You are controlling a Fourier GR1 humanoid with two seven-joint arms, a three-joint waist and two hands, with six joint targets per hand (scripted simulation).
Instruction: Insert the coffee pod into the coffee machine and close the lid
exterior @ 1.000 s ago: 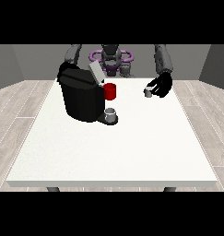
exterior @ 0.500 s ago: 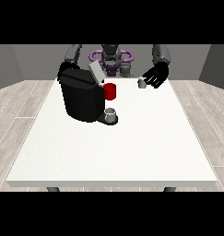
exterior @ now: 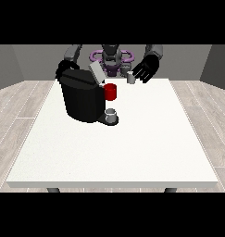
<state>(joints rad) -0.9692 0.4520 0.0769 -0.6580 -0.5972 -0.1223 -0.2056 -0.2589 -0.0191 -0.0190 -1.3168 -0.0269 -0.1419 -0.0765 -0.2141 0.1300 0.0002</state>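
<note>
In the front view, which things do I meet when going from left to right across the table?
Coffee machine → cup → pod → robot hand

Hand at the view's right raised, arm bent at elbow, fingers spread and pointing down toward the camera, holding the pod. Hand at the view's left low, arm angled down from shoulder, mostly hidden, finger pose unclear.
</note>
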